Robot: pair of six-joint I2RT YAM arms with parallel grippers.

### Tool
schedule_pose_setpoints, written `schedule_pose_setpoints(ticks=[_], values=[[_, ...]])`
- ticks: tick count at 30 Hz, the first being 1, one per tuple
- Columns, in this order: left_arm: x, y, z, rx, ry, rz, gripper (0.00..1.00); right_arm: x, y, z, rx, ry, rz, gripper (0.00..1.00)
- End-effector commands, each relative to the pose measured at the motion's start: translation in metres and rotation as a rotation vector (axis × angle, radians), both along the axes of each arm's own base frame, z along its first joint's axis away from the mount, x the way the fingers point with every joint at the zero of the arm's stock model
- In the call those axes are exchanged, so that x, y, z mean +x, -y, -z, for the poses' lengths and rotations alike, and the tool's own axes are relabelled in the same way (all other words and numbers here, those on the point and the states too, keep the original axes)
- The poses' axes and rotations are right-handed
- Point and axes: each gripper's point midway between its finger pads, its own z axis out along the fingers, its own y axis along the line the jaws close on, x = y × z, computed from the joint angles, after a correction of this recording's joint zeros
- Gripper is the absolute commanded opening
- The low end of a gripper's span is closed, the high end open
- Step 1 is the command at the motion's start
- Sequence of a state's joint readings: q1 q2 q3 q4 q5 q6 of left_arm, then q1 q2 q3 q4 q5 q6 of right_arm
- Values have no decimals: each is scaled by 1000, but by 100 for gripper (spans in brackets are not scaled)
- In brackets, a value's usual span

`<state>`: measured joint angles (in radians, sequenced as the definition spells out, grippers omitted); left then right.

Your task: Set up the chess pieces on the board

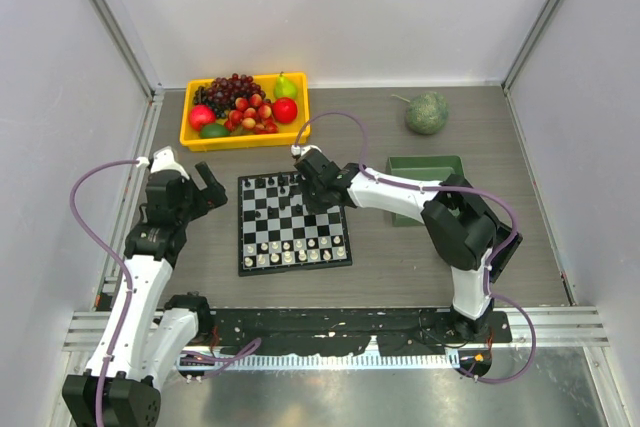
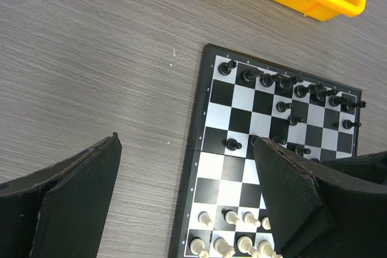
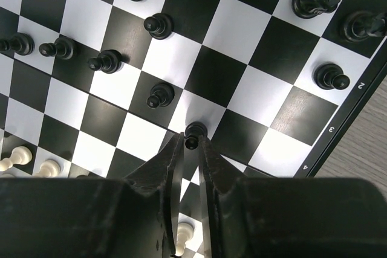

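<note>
The board (image 1: 295, 222) lies mid-table. Cream-white chess pieces (image 1: 295, 250) fill its near rows, and black chess pieces (image 1: 268, 187) stand scattered over the far half. My right gripper (image 3: 191, 143) reaches over the board's far right part, its two fingers pressed against the head of a black pawn (image 3: 195, 129) standing on a white square. More black pawns (image 3: 160, 95) stand just beyond it. My left gripper (image 2: 186, 140) hangs wide open over bare table left of the board with nothing between its fingers; white pieces (image 2: 233, 217) show to its right.
A yellow tray (image 1: 200, 137) of fruit sits behind the board. A green rectangular tray (image 1: 425, 172) lies to the right, partly under my right arm. A round green fruit (image 1: 427, 113) rests at the back right. Grey walls close in the table.
</note>
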<state>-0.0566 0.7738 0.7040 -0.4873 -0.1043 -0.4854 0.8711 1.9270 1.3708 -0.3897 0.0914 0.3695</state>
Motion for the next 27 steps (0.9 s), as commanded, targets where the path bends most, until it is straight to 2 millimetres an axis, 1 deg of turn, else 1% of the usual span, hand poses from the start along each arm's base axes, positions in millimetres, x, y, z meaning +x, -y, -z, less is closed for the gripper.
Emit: schedule_pose_setpoints(ticks=[1,5,7,14,18,23,27], values=[[1,-5,-5,16,26,-8,99,6,-11,-16,43,32,3,19],[1,-5,-5,17,27,-7,99,6,-11,-24,51,48,-3,14],[1,-5,-4,17,27,-8,99,8,-10,-32,58,63,-1,13],[1,-5,-2,16,22,-7,99,13,-8,-57,76,118,6,13],[0,-5,-2,15,21,-8,99,18,-9,-67,82,144,9,13],[-1,-7,-2,20,21,-15,99,31,-4,-70,69,161,29,13],[-1,-7,-3,22,24,-13,99,41,-3,-65,75,149,46,13]])
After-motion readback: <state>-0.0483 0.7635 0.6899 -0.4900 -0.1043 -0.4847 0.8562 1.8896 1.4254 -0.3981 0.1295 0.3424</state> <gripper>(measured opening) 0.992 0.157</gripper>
